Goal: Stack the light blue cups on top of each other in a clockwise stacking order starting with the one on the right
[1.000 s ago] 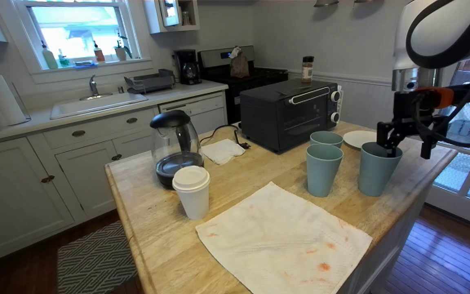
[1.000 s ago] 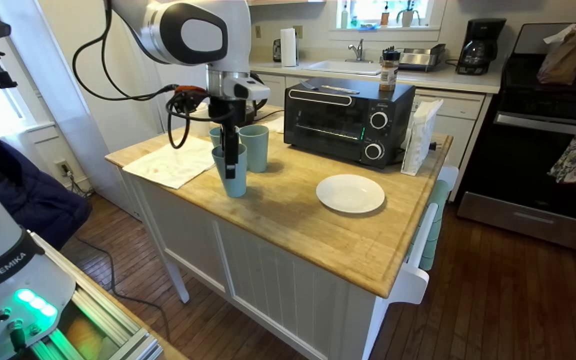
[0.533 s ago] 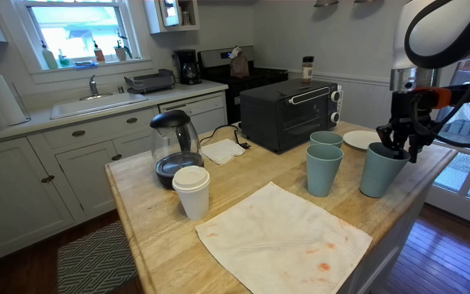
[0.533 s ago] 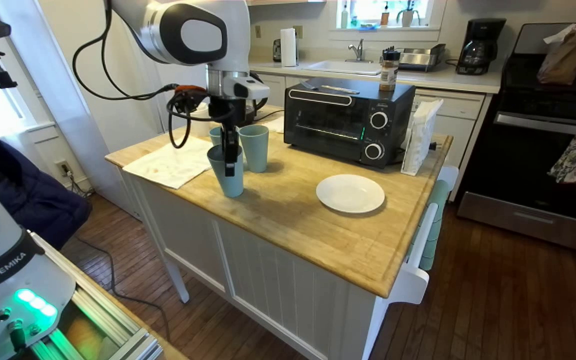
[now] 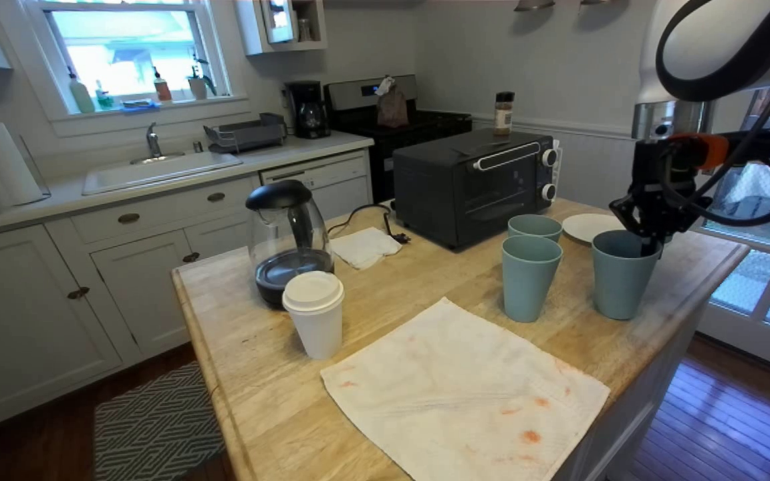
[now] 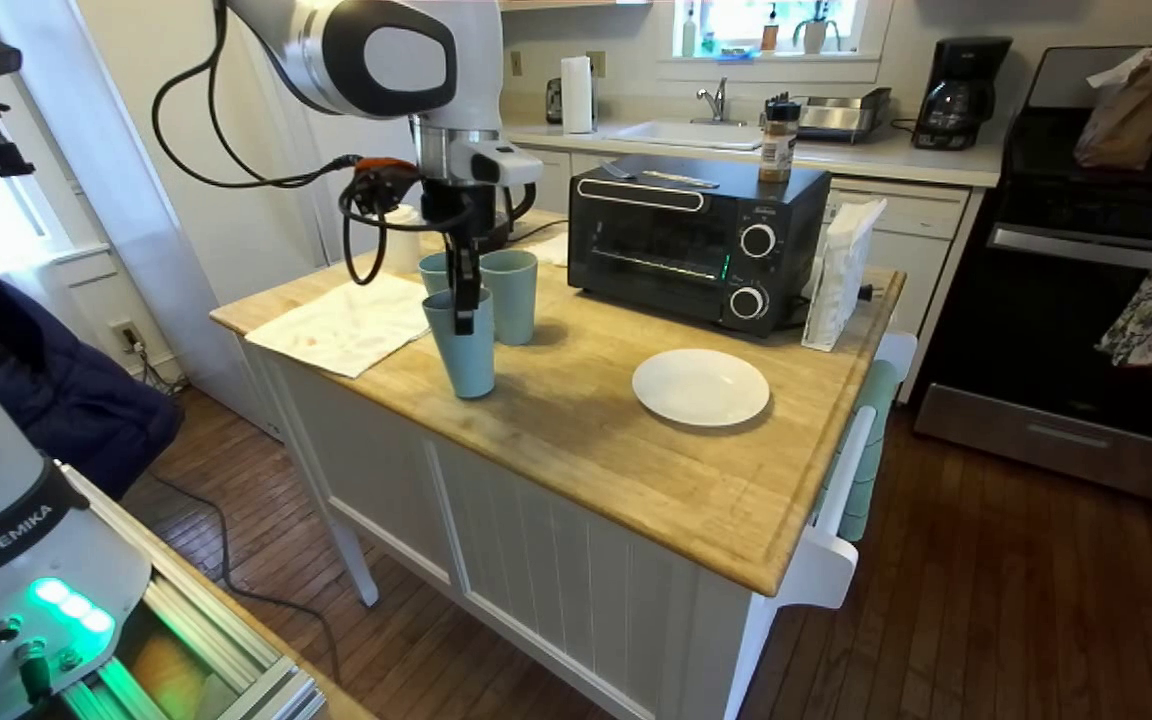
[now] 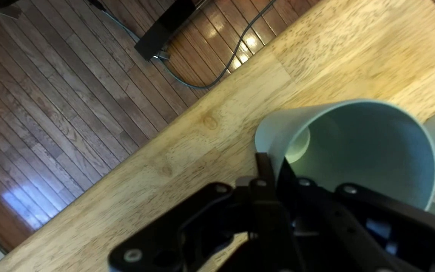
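My gripper [image 7: 274,162] is shut on the rim wall of the nearest light blue cup [image 5: 620,284], one finger inside and the other outside. That cup stands roughly upright at the table's edge. Its base touches the wood. A second light blue cup [image 5: 529,287] stands upright on the table to its left in an exterior view. The third light blue cup [image 5: 536,225] is behind that one there, mostly hidden. From the opposite side, both free cups show behind the gripped one: a light blue cup [image 6: 513,300] and a partly covered light blue cup [image 6: 431,270].
A black toaster oven [image 5: 478,187] with a spice jar on top sits behind the cups. There is a white plate [image 6: 701,388] close by. A stained cloth [image 5: 465,394], a lidded white cup [image 5: 318,327] and a glass kettle [image 5: 291,257] share the wooden table.
The jaws have come together on the cup's wall. Half a second ago the cup leaned over; now it is more upright, and the gripper has risen slightly.
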Controlling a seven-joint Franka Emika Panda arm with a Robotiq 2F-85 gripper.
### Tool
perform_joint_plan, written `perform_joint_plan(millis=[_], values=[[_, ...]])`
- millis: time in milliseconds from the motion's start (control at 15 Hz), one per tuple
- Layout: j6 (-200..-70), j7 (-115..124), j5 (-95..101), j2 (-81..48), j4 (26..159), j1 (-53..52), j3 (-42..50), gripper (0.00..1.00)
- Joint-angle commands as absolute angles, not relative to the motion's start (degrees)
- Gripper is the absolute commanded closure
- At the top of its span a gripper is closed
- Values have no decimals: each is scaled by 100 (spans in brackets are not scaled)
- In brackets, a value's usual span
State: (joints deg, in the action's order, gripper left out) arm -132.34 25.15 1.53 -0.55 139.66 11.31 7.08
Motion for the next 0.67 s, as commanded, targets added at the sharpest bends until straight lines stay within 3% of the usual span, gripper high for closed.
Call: perform_joint_plan(millis=[0, 600], values=[[-13219, 2450, 25, 18, 13896, 1001, 756, 99], [-12691, 2142, 103, 874, 13811, 1004, 748, 99]])
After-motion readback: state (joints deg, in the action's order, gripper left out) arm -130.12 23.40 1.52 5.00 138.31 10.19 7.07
